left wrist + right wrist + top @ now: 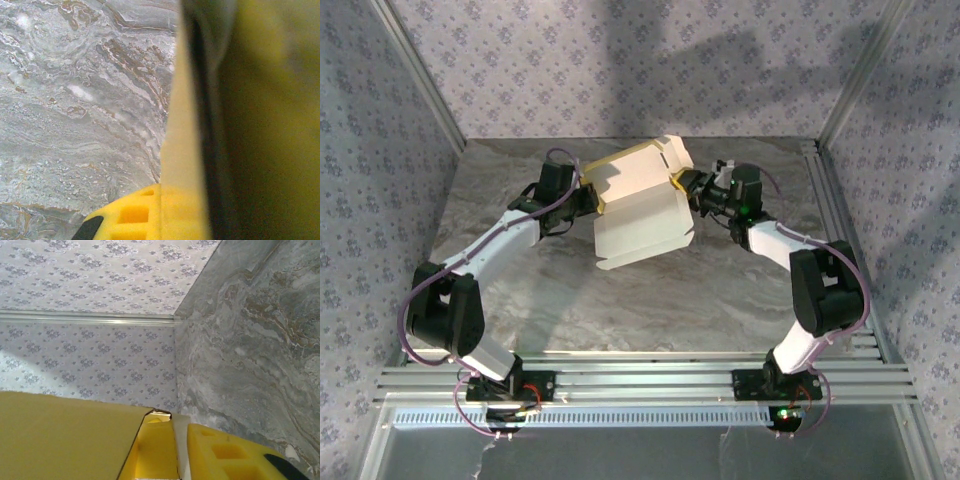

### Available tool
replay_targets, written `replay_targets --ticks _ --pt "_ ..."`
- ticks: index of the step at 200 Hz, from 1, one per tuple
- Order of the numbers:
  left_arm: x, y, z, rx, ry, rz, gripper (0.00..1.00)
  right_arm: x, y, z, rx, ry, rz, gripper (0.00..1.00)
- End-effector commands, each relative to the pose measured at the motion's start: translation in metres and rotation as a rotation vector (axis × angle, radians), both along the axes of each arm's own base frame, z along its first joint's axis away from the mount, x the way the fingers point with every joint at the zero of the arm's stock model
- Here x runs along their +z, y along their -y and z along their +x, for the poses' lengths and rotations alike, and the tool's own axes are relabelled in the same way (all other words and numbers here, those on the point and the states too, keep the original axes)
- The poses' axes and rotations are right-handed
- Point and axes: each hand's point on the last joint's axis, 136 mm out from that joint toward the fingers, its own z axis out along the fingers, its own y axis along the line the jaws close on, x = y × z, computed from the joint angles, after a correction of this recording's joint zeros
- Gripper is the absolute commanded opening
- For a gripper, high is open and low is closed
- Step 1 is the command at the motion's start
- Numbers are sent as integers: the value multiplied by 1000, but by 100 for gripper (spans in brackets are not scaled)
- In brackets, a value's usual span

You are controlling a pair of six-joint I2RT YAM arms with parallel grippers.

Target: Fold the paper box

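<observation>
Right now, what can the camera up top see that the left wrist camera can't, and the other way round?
Top camera: the whole paper box, white side up, with the left gripper and the right gripper at its opposite edges, and flowery walls behind. Left wrist camera: a close, blurry look along the box's yellow side, beside one yellow finger. Both: the box and the grey marbled table.
</observation>
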Motion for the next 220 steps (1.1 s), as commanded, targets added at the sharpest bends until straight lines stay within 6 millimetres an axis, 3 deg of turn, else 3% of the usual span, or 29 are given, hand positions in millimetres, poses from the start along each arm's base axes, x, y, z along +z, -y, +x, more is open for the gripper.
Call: replay_targets --ticks 1,24,77,144,170,177,197,199,201,220 --pt "22 5 1 -9 41 -36 0 -7 -5 1 23 -9 -38 28" --pt "23 5 1 -10 42 -34 0 -10 -6 1 30 -15 -58 23" --pt "26 8 1 -15 47 -28 0 -19 -6 -5 33 -26 -186 0" --pt "21 9 1 -12 37 -1 0 -32 -1 -22 12 -30 -499 0" --pt "19 5 0 -10 33 21 0 -27 1 -30 48 45 -662 0" --pt "19 3 0 -13 29 30 0 -8 1 -28 54 115 -686 0" --pt "18 -5 1 -15 14 30 0 27 12 -41 72 301 -776 36" --pt "18 -7 1 -14 13 29 0 33 13 -43 73 328 -782 38" --pt "17 -7 1 -15 11 28 0 25 15 -47 84 325 -798 40" --pt "18 -11 2 -51 -11 14 0 56 35 -65 55 490 -843 52"
